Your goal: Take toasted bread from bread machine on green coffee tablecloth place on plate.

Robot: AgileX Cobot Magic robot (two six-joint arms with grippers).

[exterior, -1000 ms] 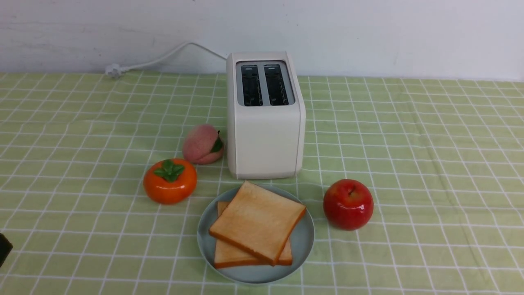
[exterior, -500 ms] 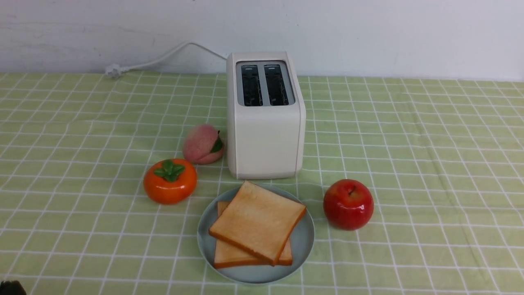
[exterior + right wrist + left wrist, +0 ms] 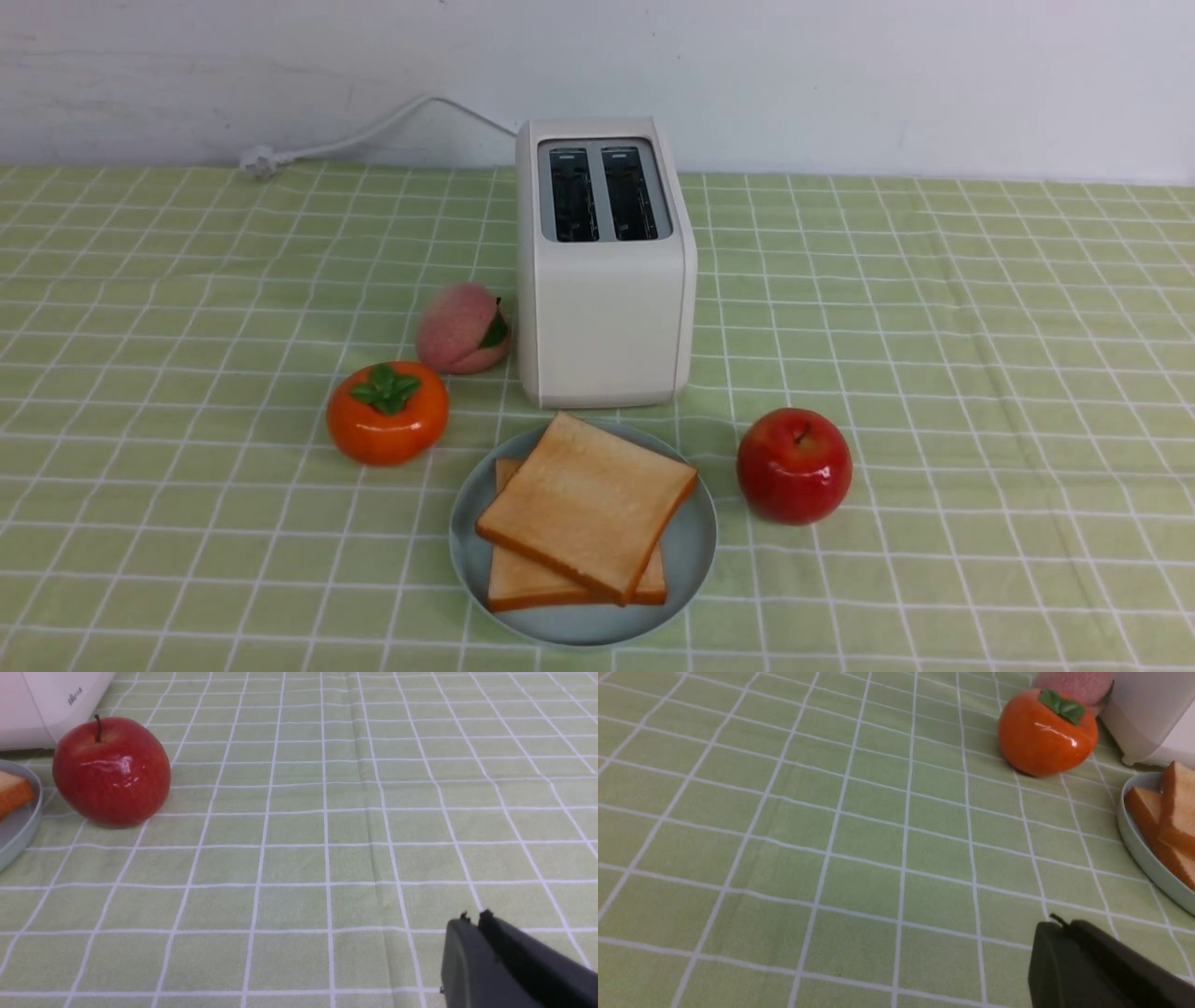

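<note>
"Front view: where is the toast?"

"Two square golden-tan slices with orange-brown crusts (image 3: 588,504) lie on the round pale blue plate (image 3: 695,579), directly in front of the boxy cream-white two-slot toaster (image 3: 611,322). The upper slice's corners point askew over the lower one. Both toaster slots look empty."

"And the hands?"

"Neither shows there. The left wrist view has the dark left hand (image 3: 1064,924), fingers together, out to the left of the toaster and nearer us; the toast lies to its right. The right wrist view has the dark right hand (image 3: 476,917), tips close together, holding nothing, with the toast to its left."

"Which is nearer?"

"I can't tell. The transfer looks finished, so I judge no reach is called for; both can rest clear of the plate."
</note>
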